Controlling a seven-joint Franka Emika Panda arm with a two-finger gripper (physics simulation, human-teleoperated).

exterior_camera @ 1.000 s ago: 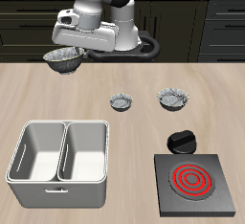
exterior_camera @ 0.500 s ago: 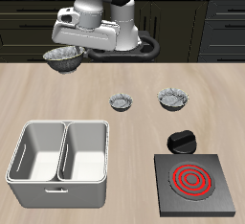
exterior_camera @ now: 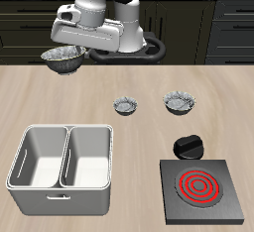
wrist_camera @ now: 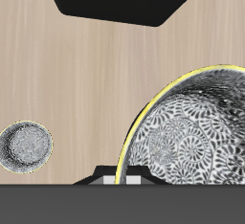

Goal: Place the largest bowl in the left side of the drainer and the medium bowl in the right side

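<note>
Above the table (exterior_camera: pixel 60 97), tool (exterior_camera: pixel 67 51) grips silvery-mottled largest bowl (exterior_camera: pixel 63 63).

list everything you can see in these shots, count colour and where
largest bowl: 1, dark grey outside, mottled silvery inside, held in the air over the table's back part, above and behind the drainer
medium bowl: 1, same colours, on the table behind the knob
tiny bowl: 1, same colours, on the table beside the medium bowl, behind the drainer's corner
drainer: 1, light grey, two empty compartments, near the table's front edge
stove plate: 1, black with red rings, near the front edge beside the drainer
knob: 1, black, at the stove plate's back edge
table: 1, light wood
hand: 1, white and grey, gripping the largest bowl's rim
</note>
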